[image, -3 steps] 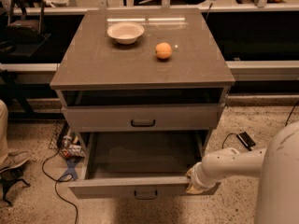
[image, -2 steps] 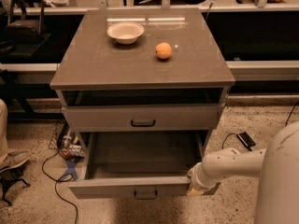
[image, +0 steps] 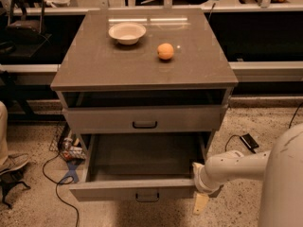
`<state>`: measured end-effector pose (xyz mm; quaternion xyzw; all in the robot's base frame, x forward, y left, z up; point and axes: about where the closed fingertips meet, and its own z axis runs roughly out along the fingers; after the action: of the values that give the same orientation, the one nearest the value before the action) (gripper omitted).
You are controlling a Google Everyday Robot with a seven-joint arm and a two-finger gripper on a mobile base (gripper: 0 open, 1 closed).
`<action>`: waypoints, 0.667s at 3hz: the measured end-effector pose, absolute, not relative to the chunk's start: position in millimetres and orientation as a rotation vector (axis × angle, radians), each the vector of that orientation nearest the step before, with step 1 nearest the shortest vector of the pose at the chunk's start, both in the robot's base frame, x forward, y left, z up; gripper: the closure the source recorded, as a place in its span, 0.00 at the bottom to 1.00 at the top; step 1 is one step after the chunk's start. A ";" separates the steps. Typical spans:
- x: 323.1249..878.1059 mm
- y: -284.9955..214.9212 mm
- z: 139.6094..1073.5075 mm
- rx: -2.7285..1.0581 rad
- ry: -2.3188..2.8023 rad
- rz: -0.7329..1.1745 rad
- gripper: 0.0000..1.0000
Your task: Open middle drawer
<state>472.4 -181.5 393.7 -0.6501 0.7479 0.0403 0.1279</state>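
- Middle drawer [image: 109, 189]: 2nd front down on the cabinet, pulled well out toward the camera. Its dark interior is open to view and looks empty, w/ the small black handle [image: 147, 196] centred on the front.
- Top drawer [image: 104, 119] sits above it, front roughly flush w/ the cabinet, dark gap over it. Lowest drawer is hidden under the open one.
- Gripper [image: 200, 193]: low, at the middle drawer's right front corner, touching or just beside the front's end, not at the handle. Arm [image: 236, 164] comes in from the right.
- Gripper state: fully open. Nothing visibly held.
- Step, my read: the pull is basically done. Drawer looks at or near full travel, so the task seems ~complete.
- Next move, my guess: back the arm off to the right & up, clear of the front's edge. Go slow so it doesn't drag the drawer sideways or nudge it back in.
- If more opening is wanted: a short straight pull along the drawer's travel, no twist.
- Tabletop [image: 94, 65]: white bowl [image: 127, 32] at the back, orange [image: 165, 51] near the middle. Both are well apart from the arm & need no attention.
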 end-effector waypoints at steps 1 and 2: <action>466.5 -184.5 416.6 -1.874 2.141 0.113 0.00; 450.0 -192.8 470.0 -1.821 2.079 0.081 0.00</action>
<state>450.0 -192.8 470.0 -0.6470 0.7386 0.0287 0.1872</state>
